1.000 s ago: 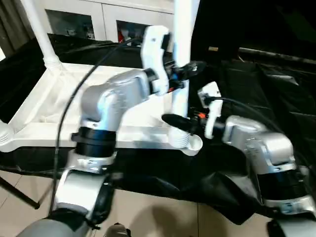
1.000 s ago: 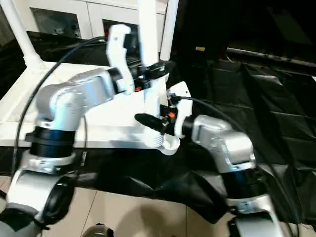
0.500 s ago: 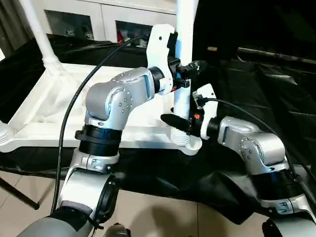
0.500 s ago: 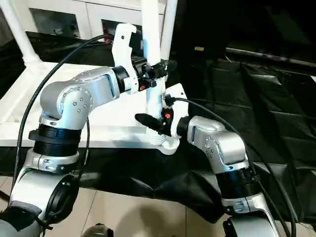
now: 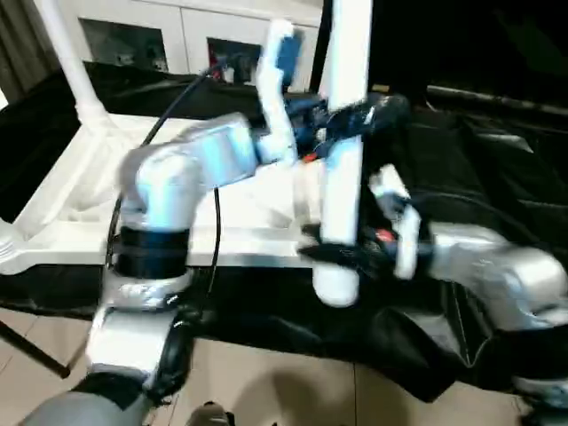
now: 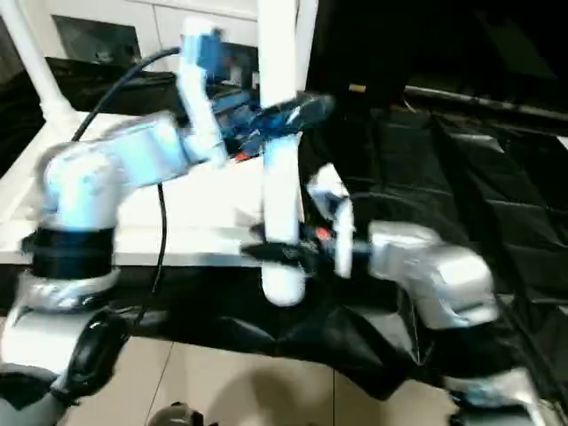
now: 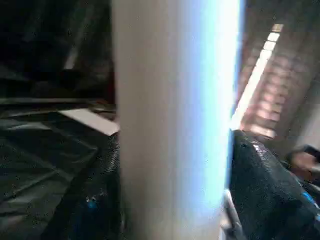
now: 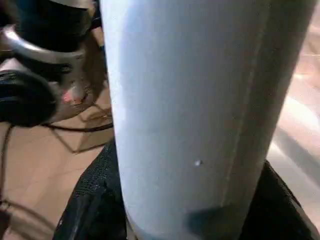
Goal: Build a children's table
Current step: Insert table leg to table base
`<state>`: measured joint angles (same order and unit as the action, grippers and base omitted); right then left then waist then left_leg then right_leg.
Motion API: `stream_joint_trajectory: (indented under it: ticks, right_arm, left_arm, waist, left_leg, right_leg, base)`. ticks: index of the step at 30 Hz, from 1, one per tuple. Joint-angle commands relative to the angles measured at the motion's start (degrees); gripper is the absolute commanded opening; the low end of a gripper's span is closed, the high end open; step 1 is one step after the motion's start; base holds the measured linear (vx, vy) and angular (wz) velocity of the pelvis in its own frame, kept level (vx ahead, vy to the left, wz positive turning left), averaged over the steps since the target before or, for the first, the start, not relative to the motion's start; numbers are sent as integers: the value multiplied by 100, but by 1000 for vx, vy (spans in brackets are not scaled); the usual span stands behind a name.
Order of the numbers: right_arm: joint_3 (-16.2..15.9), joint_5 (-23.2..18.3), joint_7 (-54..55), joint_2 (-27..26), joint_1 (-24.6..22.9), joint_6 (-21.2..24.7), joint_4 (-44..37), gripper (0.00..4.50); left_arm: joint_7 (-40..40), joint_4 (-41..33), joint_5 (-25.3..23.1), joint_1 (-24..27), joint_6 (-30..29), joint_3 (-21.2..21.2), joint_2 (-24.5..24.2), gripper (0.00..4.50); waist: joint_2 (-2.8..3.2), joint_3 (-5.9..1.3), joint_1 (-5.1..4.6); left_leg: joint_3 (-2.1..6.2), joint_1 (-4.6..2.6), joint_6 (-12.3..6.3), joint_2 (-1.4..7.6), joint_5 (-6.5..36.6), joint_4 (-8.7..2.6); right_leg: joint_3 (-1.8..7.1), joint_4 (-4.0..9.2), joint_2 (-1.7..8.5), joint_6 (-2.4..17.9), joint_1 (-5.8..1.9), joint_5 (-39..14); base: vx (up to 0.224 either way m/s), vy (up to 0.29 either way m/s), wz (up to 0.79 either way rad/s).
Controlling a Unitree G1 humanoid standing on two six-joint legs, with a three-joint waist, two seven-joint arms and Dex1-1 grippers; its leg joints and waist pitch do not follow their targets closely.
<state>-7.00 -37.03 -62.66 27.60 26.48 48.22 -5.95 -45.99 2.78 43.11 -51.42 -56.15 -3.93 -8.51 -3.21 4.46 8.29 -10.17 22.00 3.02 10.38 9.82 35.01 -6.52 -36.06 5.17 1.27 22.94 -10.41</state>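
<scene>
At centre frame a white table leg point(image 5: 344, 169) stands upright, its rounded lower end hanging in front of the tabletop's point(image 5: 71, 191) near edge. Up high, the left gripper point(image 5: 355, 120) clamps it between black fingers point(image 5: 390, 108), silver forearm reaching in from the left. Lower down, the right gripper point(image 5: 335, 256) pinches the same leg, forearm coming from the right. Another leg point(image 5: 69, 58) stands at upper left.
</scene>
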Motion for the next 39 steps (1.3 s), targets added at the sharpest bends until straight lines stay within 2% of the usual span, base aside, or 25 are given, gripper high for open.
stream_joint_trajectory:
  ticks: [1,2,3,4,6,8,11,15,20,21,23,27,29,39]
  right_arm:
    - [23,-165,-159,106,-40,71,-153,192]
    - [19,-180,-192,134,-46,84,-159,192]
    - [18,-190,-213,151,-50,91,-165,192]
    - [15,-204,-229,167,-52,95,-172,192]
    - [5,-215,-248,179,-53,95,-182,192]
    - [-6,-216,-261,186,-57,84,-187,192]
    - [-29,-201,-271,188,-55,78,-196,191]
    - [-30,-199,-268,190,-53,78,-197,191]
    - [-48,11,-67,99,-9,-146,-98,191]
    - [-47,-3,-47,79,2,-123,-83,226]
    - [-6,1,77,6,21,-107,-41,261]
    - [-94,318,332,-46,42,-359,18,285]
    - [-91,292,283,-11,44,-316,60,291]
    - [-36,56,-129,230,-7,-170,6,292]
  left_arm:
    - [-130,-93,79,2,-78,152,3,262]
    - [-144,-86,80,11,-51,171,9,262]
    - [-133,-74,107,13,-65,167,27,223]
    - [-150,-67,125,17,-63,171,33,212]
    - [-185,-48,134,30,-31,183,46,218]
    - [-209,-31,126,42,8,202,50,186]
    - [-204,-1,83,58,109,206,69,184]
    - [-57,66,49,36,193,125,155,177]
    - [2,153,-2,24,292,155,169,177]
    - [0,168,-37,22,325,175,156,177]
    - [-7,182,-79,18,358,199,135,177]
    - [-104,225,-254,9,494,328,4,176]
    - [-129,251,-245,-5,499,317,-24,175]
    - [-396,296,-138,-6,467,324,-143,175]
  waist:
    - [-27,-485,8]
    - [-25,-484,6]
    - [-32,-486,7]
    - [-25,-478,17]
    - [-34,-480,15]
    - [-30,-478,13]
    - [-45,-486,14]
    - [-53,-499,12]
    - [-57,-500,10]
    - [-66,-502,11]
    - [-62,-497,8]
    - [-57,-487,1]
    - [-67,-488,-4]
    - [-53,-497,8]
  left_leg:
    - [106,-87,-19,306,806,-374]
    - [105,-84,-11,304,824,-375]
    - [109,-78,16,305,838,-373]
    - [102,-101,36,306,885,-374]
    - [109,-85,58,303,898,-375]
    - [112,-82,72,302,916,-377]
    - [115,-68,74,298,841,-374]
    - [113,-61,46,301,751,-368]
    - [105,-59,23,296,690,-363]
    - [104,-57,13,294,686,-360]
    - [104,-60,12,295,716,-363]
    - [107,-76,94,297,791,-380]
    - [111,-76,112,299,819,-383]
    - [108,-67,36,300,747,-374]
  right_leg:
    - [368,497,437,736,-346,-1512]
    - [365,503,440,734,-347,-1545]
    - [364,507,445,722,-348,-1599]
    - [366,524,448,732,-327,-1663]
    - [364,520,448,703,-345,-1713]
    - [361,532,451,665,-341,-1782]
    - [360,524,450,625,-348,-1753]
    - [360,494,442,679,-354,-1550]
    - [363,486,444,715,-350,-1468]
    - [364,486,446,710,-355,-1472]
    - [363,494,442,695,-351,-1529]
    - [365,520,448,565,-331,-1744]
    - [364,519,447,529,-338,-1780]
    - [367,486,446,688,-350,-1481]
  base:
    - [0,0,0]
    - [0,0,0]
    - [0,0,0]
    - [0,0,0]
    - [0,0,0]
    - [0,0,0]
    - [0,0,0]
    - [0,0,0]
    - [0,0,0]
    - [0,0,0]
    - [0,0,0]
    - [0,0,0]
    - [0,0,0]
    - [0,0,0]
